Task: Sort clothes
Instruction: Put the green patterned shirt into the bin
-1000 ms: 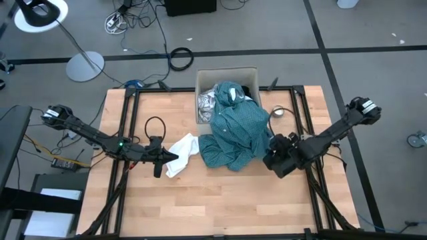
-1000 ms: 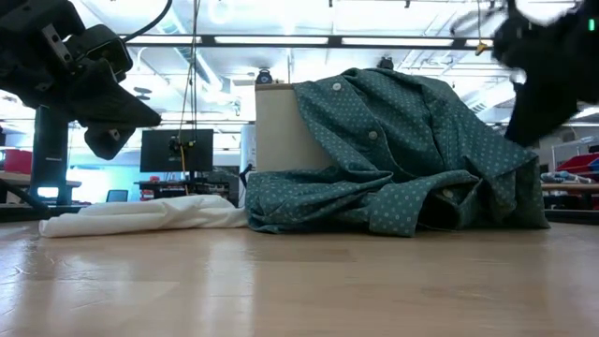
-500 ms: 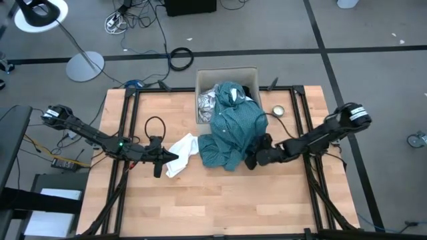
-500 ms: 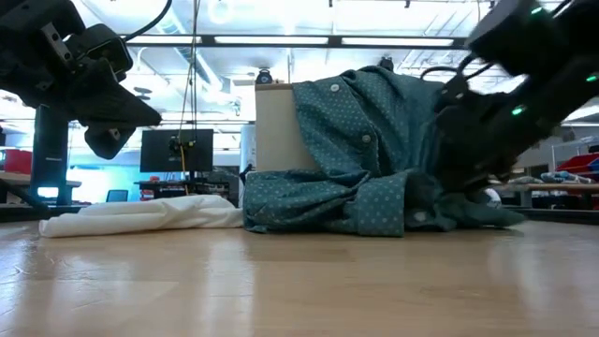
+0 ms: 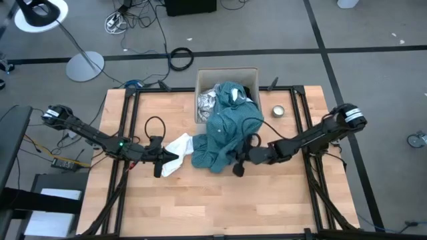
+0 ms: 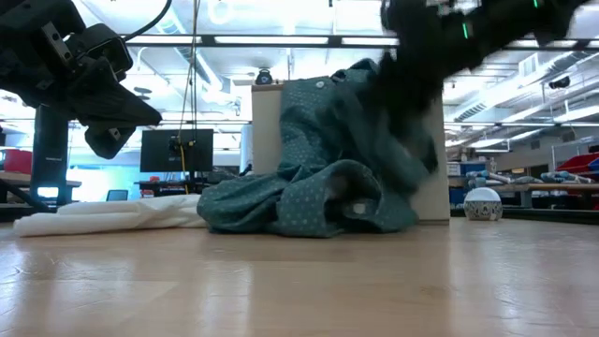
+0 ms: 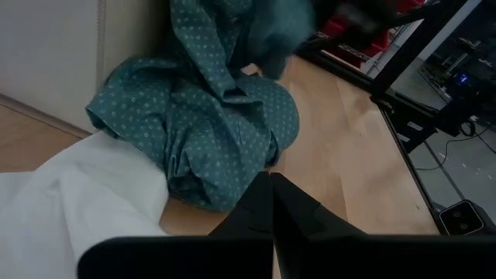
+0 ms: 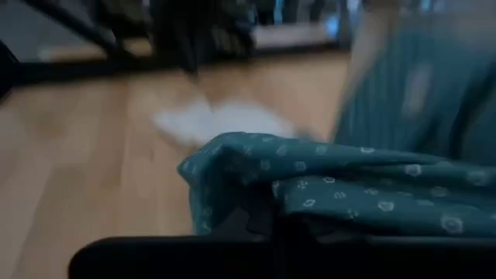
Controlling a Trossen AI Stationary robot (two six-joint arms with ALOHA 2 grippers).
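From above, your right gripper (image 5: 241, 160) sits at the lower right edge of the teal shirt (image 5: 223, 133), which drapes out of the tan box (image 5: 225, 75) onto the table (image 5: 220, 200). Your left gripper (image 5: 162, 159) is above the white garment (image 5: 179, 148).

At table height, the teal shirt (image 6: 318, 178) is bunched against the box (image 6: 267, 126).

In your left wrist view, the fingers (image 7: 267, 205) are pressed together, holding nothing.

In your right wrist view, the jaws are clamped on a fold of the teal shirt (image 8: 325, 186).
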